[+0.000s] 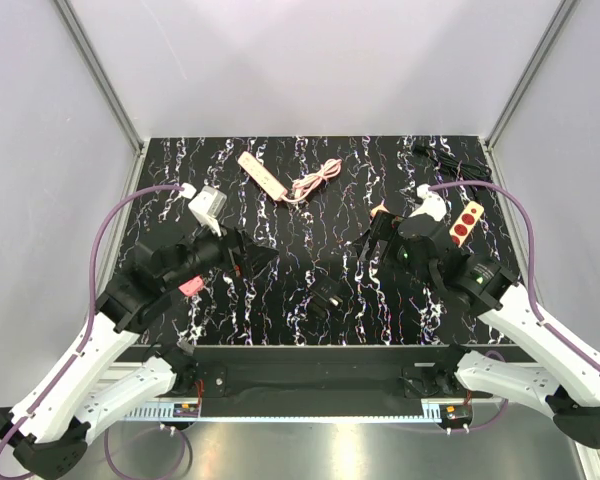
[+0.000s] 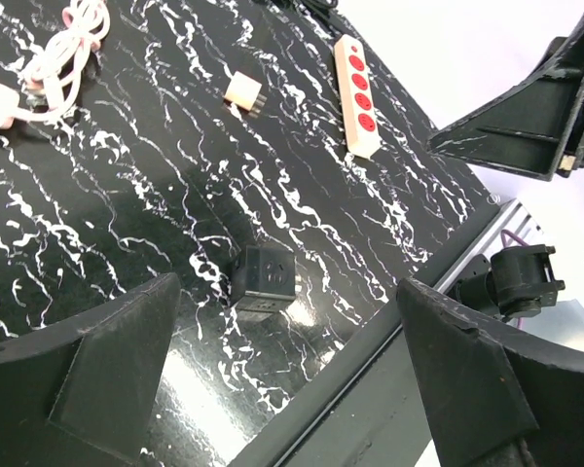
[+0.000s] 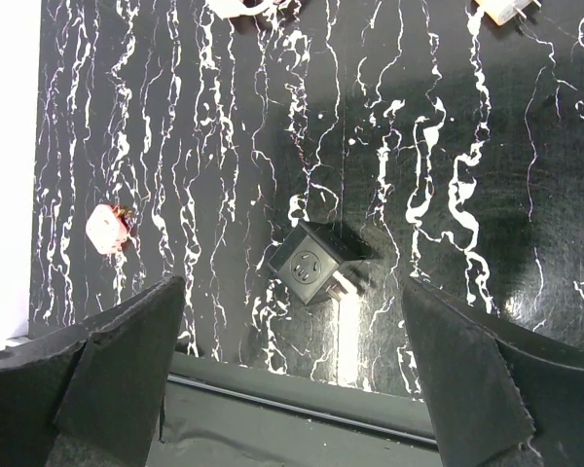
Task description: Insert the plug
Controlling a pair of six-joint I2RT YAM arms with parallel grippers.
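Observation:
A black cube socket point(image 1: 327, 297) lies on the marble table point(image 1: 310, 230) near the front edge, between the two arms. It also shows in the left wrist view point(image 2: 264, 282) and the right wrist view point(image 3: 314, 263). A small pink plug point(image 1: 189, 287) lies by the left arm and appears in the right wrist view point(image 3: 108, 229). A beige plug point(image 1: 383, 212) sits just behind the right gripper. My left gripper point(image 1: 260, 262) hovers left of the cube, open and holding nothing point(image 2: 288, 316). My right gripper point(image 1: 378, 240) hangs above and right of the cube, open and holding nothing point(image 3: 292, 292).
A white power strip point(image 1: 261, 174) with a coiled pink cable point(image 1: 315, 181) lies at the back. A cream strip with red sockets point(image 1: 467, 222) lies at the right, and a black cable point(image 1: 442, 157) sits in the back right corner.

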